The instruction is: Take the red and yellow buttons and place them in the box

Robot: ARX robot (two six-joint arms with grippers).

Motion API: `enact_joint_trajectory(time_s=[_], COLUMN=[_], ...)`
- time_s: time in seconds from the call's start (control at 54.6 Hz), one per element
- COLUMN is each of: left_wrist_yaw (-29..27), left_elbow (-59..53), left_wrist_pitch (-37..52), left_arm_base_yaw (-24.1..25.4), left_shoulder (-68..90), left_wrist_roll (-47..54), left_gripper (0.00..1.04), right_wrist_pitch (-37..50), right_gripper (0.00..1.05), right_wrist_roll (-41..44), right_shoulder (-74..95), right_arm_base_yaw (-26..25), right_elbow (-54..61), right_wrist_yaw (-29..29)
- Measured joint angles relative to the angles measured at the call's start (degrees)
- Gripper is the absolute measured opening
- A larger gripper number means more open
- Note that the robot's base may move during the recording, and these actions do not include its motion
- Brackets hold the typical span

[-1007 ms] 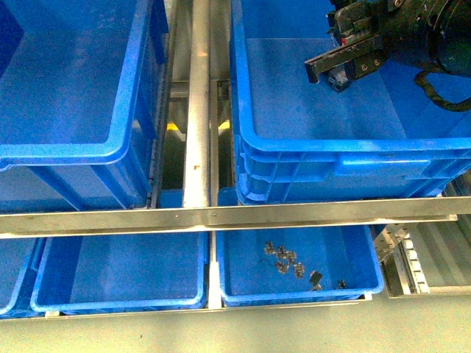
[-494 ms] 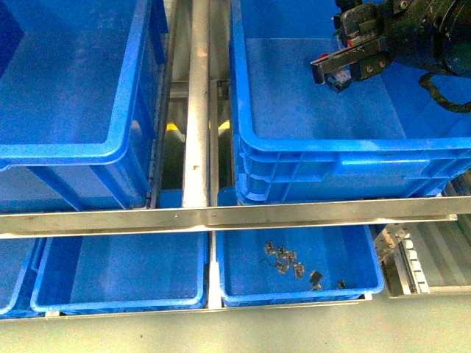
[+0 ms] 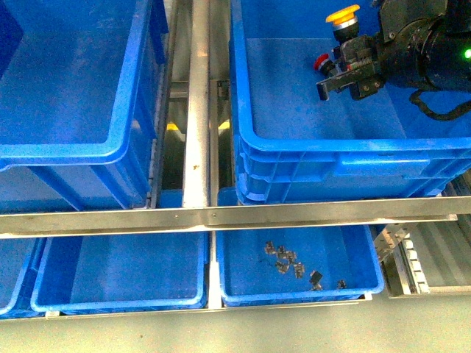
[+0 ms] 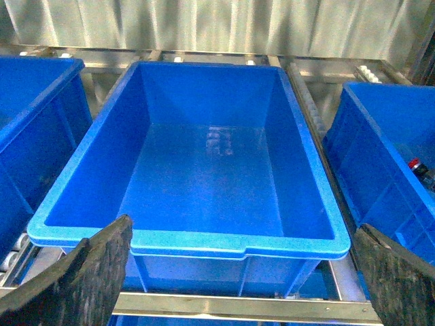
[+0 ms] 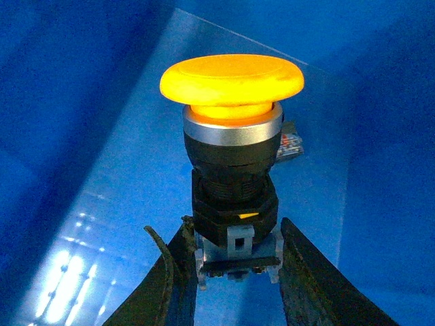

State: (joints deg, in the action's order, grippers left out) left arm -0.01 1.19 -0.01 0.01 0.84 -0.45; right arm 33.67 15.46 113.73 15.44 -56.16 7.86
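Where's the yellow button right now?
The yellow button is in the right pincer, above the right-hand blue box, near the top of the front view, with the red button beside it.

The right end effector is hanging over the box at two o'clock. A yellow button is held in its grip, a red button just beside its fingers. Small dark parts are lying in the shallow tray at five o'clock.
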Motion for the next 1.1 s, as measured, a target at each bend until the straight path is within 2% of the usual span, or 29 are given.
enact_joint_trajectory(time_s=[0.311,0.696,0.879,0.916,1.099], left_wrist_yaw=[0.0,0.0,0.0,0.0,0.0], left_elbow=[0.0,0.0,0.0,0.0,0.0], left_wrist_pitch=[0.0,0.0,0.0,0.0,0.0], left_arm_base_yaw=[0.0,0.0,0.0,0.0,0.0], left_shoulder=[0.0,0.0,0.0,0.0,0.0], left_wrist_roll=[0.0,0.0,0.0,0.0,0.0], left_gripper=[0.97,0.97,0.97,0.97,0.97], right_wrist_pitch=[-11.6,-29.7,-34.9,-35.8,-36.8], right_gripper=[0.26,0.26,0.26,0.29,0.59], right_wrist_roll=[4.5,6.7,7.8,7.9,7.7], right_shoulder=[15.5,33.1,36.1,36.4,36.9], right_arm_base_yaw=[-4.6,-4.2,-3.5,-3.3,-2.2], right_elbow=[-22.2,-54.0,-60.1,-60.6,-60.7], right_wrist_yaw=[-1.4,1.0,0.7,0.4,0.4])
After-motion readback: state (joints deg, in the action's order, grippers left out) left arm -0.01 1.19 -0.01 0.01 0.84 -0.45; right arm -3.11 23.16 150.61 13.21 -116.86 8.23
